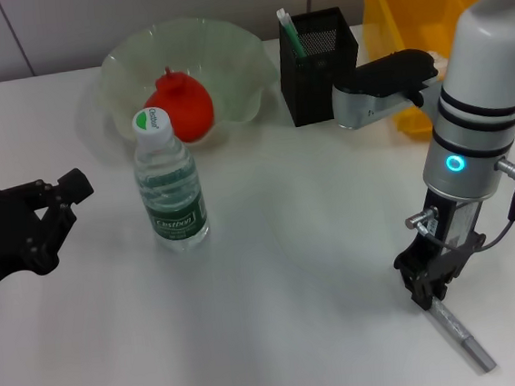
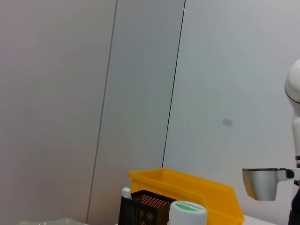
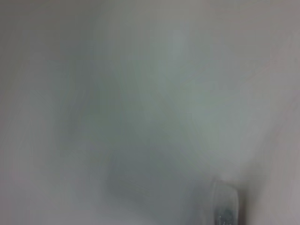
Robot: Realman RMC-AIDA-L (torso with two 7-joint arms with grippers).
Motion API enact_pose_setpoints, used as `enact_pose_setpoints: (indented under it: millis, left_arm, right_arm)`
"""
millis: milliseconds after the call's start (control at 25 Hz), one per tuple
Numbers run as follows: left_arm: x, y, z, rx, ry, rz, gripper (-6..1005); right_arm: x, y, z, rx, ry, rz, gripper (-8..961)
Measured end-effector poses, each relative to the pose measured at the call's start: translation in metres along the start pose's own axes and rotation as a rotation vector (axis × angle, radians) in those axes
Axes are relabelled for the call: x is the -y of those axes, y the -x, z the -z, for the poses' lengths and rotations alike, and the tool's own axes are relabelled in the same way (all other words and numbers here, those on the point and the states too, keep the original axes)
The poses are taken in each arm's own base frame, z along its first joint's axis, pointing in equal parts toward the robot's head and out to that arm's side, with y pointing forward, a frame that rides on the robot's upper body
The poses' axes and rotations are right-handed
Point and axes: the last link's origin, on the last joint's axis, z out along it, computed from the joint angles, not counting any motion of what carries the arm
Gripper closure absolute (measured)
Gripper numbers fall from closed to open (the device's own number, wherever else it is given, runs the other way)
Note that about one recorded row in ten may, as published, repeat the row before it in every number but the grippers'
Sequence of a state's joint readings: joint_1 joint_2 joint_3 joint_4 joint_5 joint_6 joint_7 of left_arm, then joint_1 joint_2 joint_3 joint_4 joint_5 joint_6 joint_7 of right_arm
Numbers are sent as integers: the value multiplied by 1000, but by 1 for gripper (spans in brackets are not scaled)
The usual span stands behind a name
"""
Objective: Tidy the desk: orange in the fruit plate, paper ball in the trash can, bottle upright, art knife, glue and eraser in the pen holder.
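Note:
The orange [image 1: 179,106] lies in the pale green fruit plate [image 1: 235,54] at the back. In front of it the bottle [image 1: 170,183] stands upright, its cap [image 2: 187,211] also showing in the left wrist view. The glue [image 1: 288,28] sticks out of the black mesh pen holder [image 1: 319,52]. The grey art knife [image 1: 458,331] lies flat at the front right, and my right gripper [image 1: 429,293] is down on the table, shut on its far end. My left gripper [image 1: 58,208] hovers nearly shut at the left, apart from the bottle. The paper ball and the eraser are out of view.
The yellow trash can [image 1: 401,1] stands at the back right behind the pen holder. A silver and black section of my right arm [image 1: 384,85] hangs just beside the pen holder. The white tabletop [image 1: 292,272] stretches between the bottle and the knife.

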State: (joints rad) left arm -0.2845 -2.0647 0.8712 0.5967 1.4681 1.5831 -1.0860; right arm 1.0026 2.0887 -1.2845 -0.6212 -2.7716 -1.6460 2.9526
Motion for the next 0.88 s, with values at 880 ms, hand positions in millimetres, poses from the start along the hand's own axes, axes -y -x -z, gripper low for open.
enact_pose_setpoints:
  millis: [880]
  left_arm:
    - [0, 0, 6, -18, -19, 8, 972]
  right_arm:
    - [-16, 3, 41, 201, -56, 151, 816]
